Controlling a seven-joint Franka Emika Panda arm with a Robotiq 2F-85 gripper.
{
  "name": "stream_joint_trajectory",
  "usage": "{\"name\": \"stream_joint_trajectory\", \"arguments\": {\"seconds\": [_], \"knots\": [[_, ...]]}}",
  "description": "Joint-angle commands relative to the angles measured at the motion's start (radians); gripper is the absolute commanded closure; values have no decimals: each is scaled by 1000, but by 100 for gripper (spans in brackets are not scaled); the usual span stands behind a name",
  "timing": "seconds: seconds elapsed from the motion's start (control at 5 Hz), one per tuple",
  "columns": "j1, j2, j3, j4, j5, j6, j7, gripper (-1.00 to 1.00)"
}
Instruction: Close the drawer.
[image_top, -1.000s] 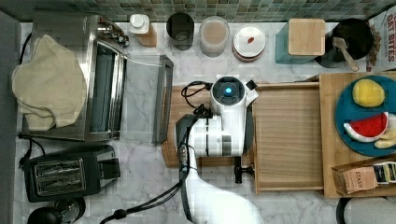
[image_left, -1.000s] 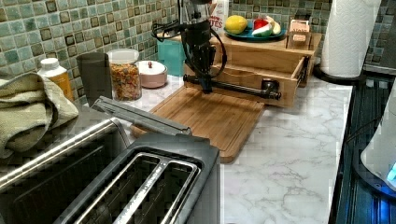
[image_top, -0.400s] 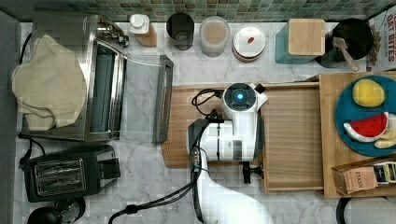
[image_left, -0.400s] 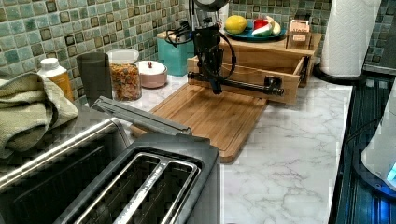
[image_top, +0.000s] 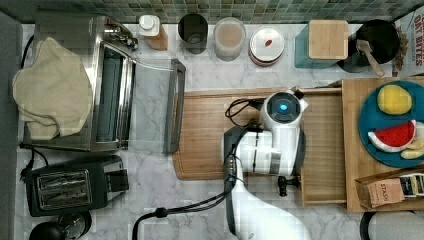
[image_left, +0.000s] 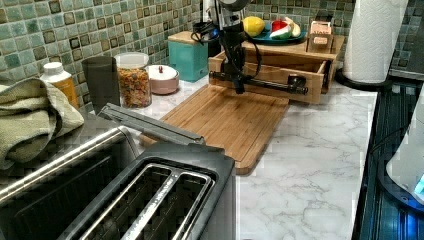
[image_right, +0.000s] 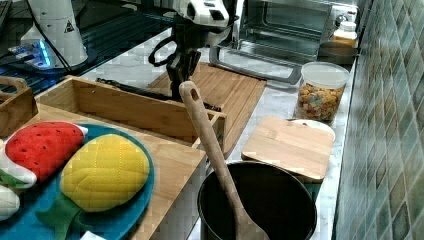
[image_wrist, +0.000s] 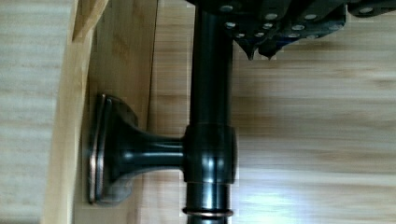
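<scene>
A: Where's the drawer (image_left: 270, 75) sitting?

B: Partly pulled out from under the wooden stand (image_top: 356, 145) that carries the blue plate (image_top: 419, 95), its open box reaching over the cutting board (image_left: 225, 117) on the counter (image_left: 310, 165). In the left view it lies toward the counter's far end, near the tiled wall.

A: And the claw (image_left: 239, 85)?

B: Down at the dark bar handle (image_left: 265, 84) on the drawer's front face. The wrist view puts the claw right over the bar, but I cannot tell whether it is spread or pinching the handle.

A: Which way should it push?

B: I'd judge: the handle runs along the front, and the drawer body lies beyond it toward the stand. So push square to the bar, toward the top view's right.
</scene>
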Motion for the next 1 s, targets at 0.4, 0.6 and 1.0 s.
{"name": "stream_joint_trajectory", "arguments": {"seconds": [0.4,0.6,1.0], "knots": [[-233,-24,-242,99,-88,191,-132,100],[-221,-15,-258,100,-65,233,-168,100],[-220,-15,-259,100,-65,233,-168,100]]}}
